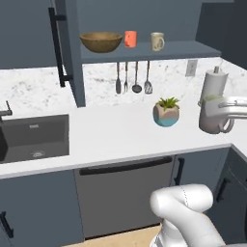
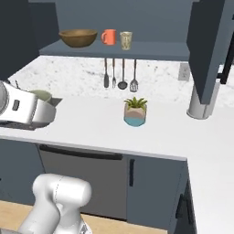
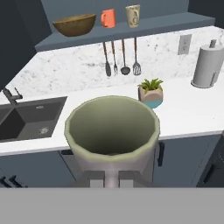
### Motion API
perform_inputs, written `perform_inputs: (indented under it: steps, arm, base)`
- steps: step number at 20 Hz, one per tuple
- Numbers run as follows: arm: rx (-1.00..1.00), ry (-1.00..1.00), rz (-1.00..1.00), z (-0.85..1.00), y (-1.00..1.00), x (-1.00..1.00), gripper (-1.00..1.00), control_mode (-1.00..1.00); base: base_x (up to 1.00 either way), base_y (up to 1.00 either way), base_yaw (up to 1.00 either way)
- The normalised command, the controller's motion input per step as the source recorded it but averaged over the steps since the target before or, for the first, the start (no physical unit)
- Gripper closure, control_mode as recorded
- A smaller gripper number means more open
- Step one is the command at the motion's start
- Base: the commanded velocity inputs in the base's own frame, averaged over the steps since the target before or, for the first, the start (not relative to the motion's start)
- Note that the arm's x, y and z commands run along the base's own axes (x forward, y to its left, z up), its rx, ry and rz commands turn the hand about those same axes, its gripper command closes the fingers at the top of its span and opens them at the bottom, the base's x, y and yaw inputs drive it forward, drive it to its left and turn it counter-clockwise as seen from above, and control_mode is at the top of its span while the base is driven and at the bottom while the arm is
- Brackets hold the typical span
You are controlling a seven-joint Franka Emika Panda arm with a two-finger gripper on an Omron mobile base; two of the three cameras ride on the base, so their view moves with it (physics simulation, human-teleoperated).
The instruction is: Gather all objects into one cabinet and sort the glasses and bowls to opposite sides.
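Now gripper (image 3: 112, 178) shut tight on mug (image 3: 112, 131) handle, mug carried high over counter (image 1: 120, 135). We keep it level, lift toward cabinet (image 1: 144, 50) shelf. Far: bowl (image 1: 101, 41) left, orange cup (image 1: 130, 38) and beige mug (image 1: 157, 41) right; we set ours beside those.

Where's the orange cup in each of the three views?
Left base view: orange cup on the cabinet shelf, top centre, between wooden bowl and beige mug.
Right base view: top, left of centre, same neighbours.
Hand view: top centre, same shelf.
Shared landmark: potted plant on the counter.
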Motion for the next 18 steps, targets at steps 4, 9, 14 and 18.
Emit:
perform_inputs:
  steps: [4, 9, 14, 18]
  arm:
    - [0.0, 0.0, 0.0, 0.0, 0.0, 0.0, 1.0, 1.0]
    - [0.0, 0.0, 0.0, 0.0, 0.0, 0.0, 1.0, 1.0]
    - [0.0, 0.0, 0.0, 0.0, 0.0, 0.0, 1.0, 1.0]
    - [0.0, 0.0, 0.0, 0.0, 0.0, 0.0, 1.0, 1.0]
  base:
    - [0.44, -0.21, -0.02]
    - [0.5, -0.14, -0.02]
    - [0.44, -0.06, -0.01]
    - [0.29, -0.03, 0.0]
